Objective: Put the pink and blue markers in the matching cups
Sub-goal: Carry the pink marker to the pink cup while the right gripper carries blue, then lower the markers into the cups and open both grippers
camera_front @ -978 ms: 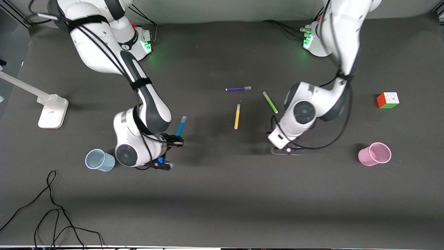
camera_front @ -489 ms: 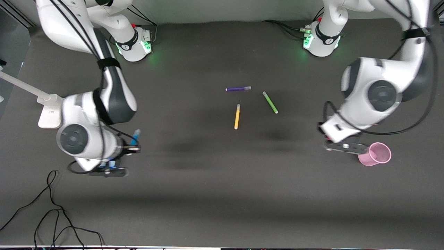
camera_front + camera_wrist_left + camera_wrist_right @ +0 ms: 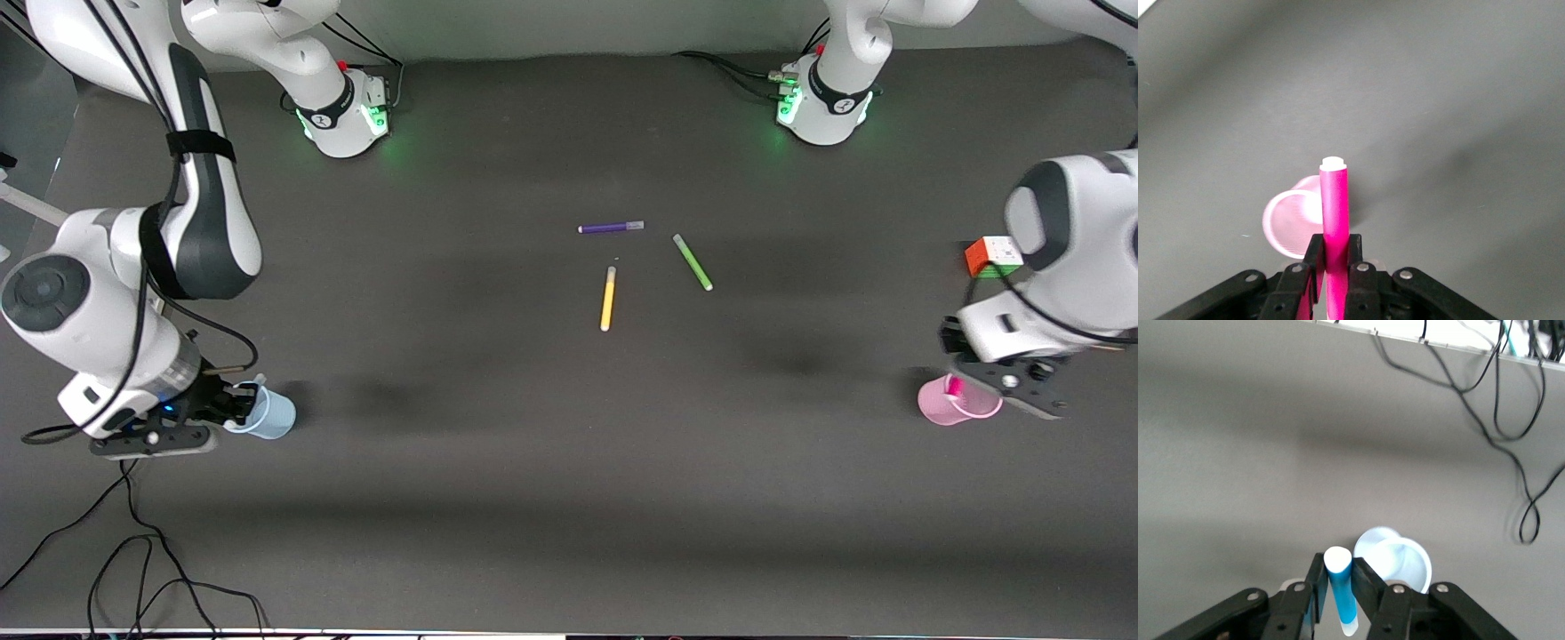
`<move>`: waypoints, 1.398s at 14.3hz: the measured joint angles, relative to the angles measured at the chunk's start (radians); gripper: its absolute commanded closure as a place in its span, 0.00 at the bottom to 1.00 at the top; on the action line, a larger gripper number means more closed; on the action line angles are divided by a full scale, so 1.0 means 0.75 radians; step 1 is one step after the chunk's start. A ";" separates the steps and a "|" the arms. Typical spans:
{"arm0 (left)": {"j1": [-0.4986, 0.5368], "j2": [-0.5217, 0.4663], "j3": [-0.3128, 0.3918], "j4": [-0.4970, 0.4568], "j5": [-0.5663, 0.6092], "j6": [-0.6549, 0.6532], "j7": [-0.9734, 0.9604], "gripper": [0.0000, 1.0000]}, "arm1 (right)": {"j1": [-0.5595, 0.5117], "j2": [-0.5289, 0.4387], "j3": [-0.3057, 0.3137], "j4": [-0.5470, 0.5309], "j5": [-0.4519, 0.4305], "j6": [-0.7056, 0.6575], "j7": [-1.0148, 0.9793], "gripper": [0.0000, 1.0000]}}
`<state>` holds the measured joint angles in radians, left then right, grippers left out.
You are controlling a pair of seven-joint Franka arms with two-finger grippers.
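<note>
Left wrist view: pink marker point(image 3: 1334, 213) pinched between the fingers of the left hand point(image 3: 1333, 257), long axis running straight out from the hand, flat white end leading. Pink cup point(image 3: 1290, 223) sits below and just to one side of that end, its mouth partly showing past the barrel, so the marker is near the rim but not squarely over the opening; my read is a small sideways correction is wanted before letting go. Front view agrees: left hand point(image 3: 1009, 384) over the pink cup point(image 3: 956, 402) at the left arm's end of the bench point(image 3: 533, 462), a speck of magenta at the rim. Right wrist view: blue marker point(image 3: 1341, 590) clamped in the right hand point(image 3: 1338, 587), white end forward, blue cup point(image 3: 1395, 563) just beside it with mouth open to the camera, again offset, not centred. Front view puts the right hand point(image 3: 227, 404) at the blue cup point(image 3: 267, 413), toward the right arm's end. Each arm is already at its own cup. Cups are thin translucent plastic, round, short, likely light enough to tip if nudged; markers are slim smooth cylinders. Bench cover is matte dark grey. Purple marker point(image 3: 611, 228), green marker point(image 3: 693, 262) and yellow marker point(image 3: 608, 299) lie flat mid-bench, well apart from both cups; a colour cube point(image 3: 989, 256) sits near the left arm.
</note>
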<state>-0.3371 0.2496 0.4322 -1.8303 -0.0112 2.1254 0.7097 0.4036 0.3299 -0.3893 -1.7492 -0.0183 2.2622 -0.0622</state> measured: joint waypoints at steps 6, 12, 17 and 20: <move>0.136 0.041 -0.001 -0.125 -0.376 0.258 0.504 1.00 | 0.001 -0.123 -0.081 -0.396 -0.003 0.487 -0.214 1.00; 0.212 0.168 -0.001 -0.149 -0.905 0.372 1.180 1.00 | 0.007 -0.128 -0.082 -0.549 -0.006 0.734 -0.222 1.00; 0.230 0.181 -0.002 -0.151 -1.086 0.373 1.428 1.00 | 0.007 -0.115 -0.084 -0.566 -0.006 0.811 -0.224 1.00; 0.259 0.211 -0.006 -0.152 -1.192 0.346 1.570 1.00 | 0.006 -0.104 -0.084 -0.583 -0.006 0.842 -0.225 0.99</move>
<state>-0.1429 0.4075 0.4274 -1.9442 -0.9049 2.3848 1.8870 0.4084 0.2519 -0.4523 -2.1867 -0.0228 2.8936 -0.2310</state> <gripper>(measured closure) 0.819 0.784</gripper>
